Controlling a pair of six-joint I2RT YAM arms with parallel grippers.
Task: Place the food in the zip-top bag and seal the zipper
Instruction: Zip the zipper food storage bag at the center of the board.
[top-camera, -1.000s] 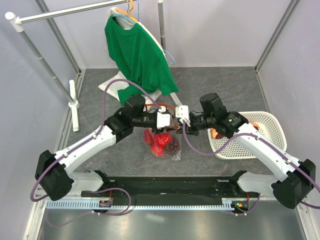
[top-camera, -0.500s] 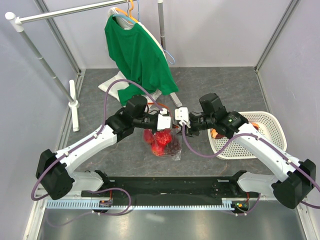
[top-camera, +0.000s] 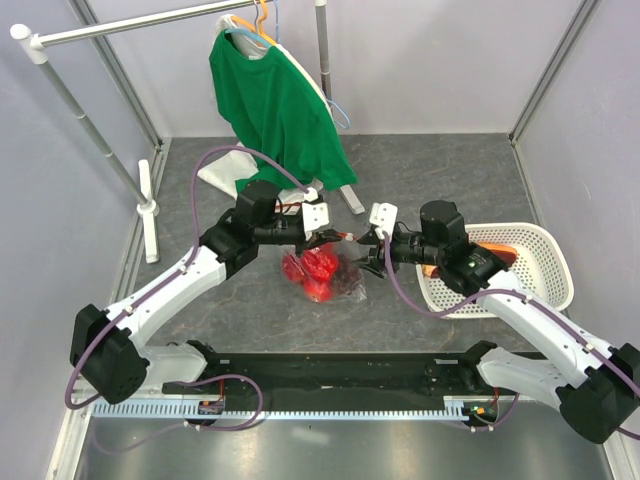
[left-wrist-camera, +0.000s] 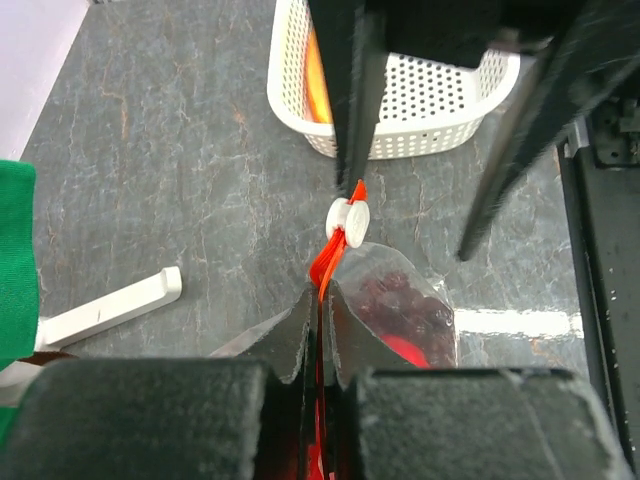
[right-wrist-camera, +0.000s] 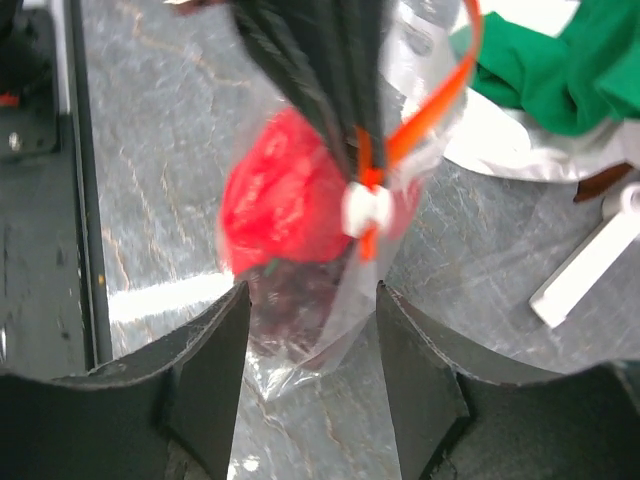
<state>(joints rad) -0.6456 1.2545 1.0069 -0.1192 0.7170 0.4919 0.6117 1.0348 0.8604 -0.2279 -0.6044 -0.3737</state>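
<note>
Midway across the grey table (top-camera: 430, 170), the left gripper (left-wrist-camera: 318, 345) pinches tight on the orange-red zipper (left-wrist-camera: 325, 262) of the zip-top bag (top-camera: 325, 278). The bag hangs beneath it, holding red fruits (right-wrist-camera: 280, 200) and dark grapes (left-wrist-camera: 402, 298). Facing it, the right gripper (right-wrist-camera: 312, 305) stands spread wide, one finger's tip right beside the white slider (left-wrist-camera: 348, 217). A white basket (top-camera: 535, 240) sits at right.

the left arm (top-camera: 165, 290) and right arm (top-camera: 545, 315) have smooth white shells with chunky black joints and black bases. a purple cable (top-camera: 235, 148) loops along each. each wrist carries a small white block (top-camera: 316, 215); the fingers (left-wrist-camera: 352, 90) are plain black.
</note>
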